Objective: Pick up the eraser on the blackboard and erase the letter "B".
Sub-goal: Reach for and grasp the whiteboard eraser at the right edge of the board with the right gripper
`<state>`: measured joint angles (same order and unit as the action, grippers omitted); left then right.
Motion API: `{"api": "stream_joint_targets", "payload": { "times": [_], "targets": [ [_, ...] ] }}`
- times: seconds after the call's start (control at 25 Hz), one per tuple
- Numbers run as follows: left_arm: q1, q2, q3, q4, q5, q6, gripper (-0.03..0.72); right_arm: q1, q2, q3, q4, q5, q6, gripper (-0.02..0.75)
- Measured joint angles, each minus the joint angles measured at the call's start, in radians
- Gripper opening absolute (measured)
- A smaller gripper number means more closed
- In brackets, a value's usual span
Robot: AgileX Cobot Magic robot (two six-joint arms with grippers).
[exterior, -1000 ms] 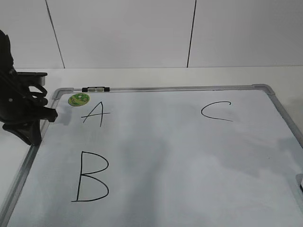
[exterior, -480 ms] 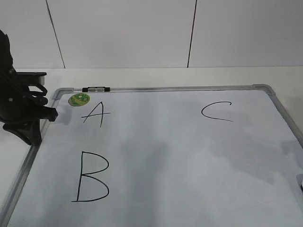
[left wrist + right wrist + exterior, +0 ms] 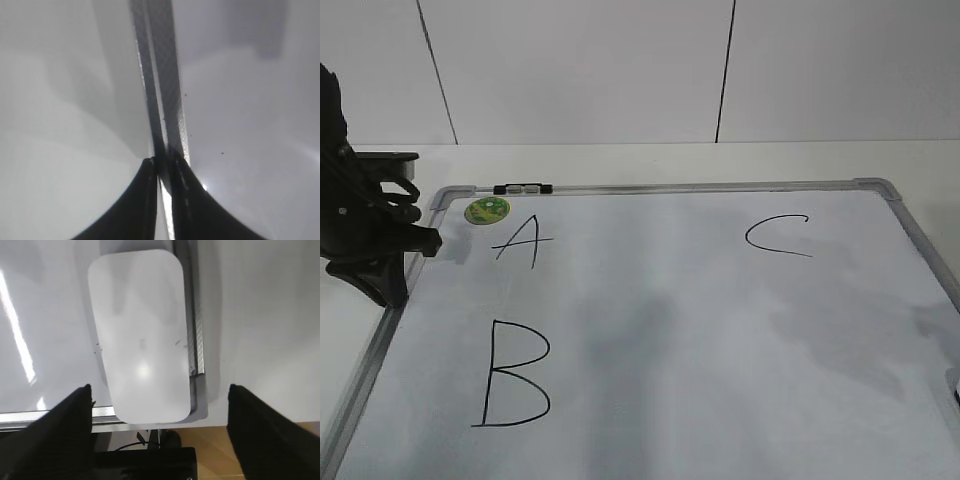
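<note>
Between the widely spread fingers of the right gripper (image 3: 160, 405), the eraser (image 3: 140, 335) is lying at the whiteboard (image 3: 45, 315) corner, probably light, stiff and smooth, best pinched across its long sides.

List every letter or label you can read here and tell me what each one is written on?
"A": marker, on the board, upper left.
"B": marker, on the board, below the "A".
"C": marker, on the board, upper right.
Green sticker: its print is too small to read.
Eraser: no text visible.
</note>
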<state>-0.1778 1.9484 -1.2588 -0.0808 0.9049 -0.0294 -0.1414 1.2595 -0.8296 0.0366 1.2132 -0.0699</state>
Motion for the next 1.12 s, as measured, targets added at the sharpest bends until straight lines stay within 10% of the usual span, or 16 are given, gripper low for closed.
{"api": "stream_joint_targets", "payload": {
  "times": [1.12],
  "targets": [
    [0.0,0.0,0.0,-0.001,0.0,0.0,0.035,0.047,0.168,0.088,0.015,-0.132,-0.049,0.671]
  ]
}}
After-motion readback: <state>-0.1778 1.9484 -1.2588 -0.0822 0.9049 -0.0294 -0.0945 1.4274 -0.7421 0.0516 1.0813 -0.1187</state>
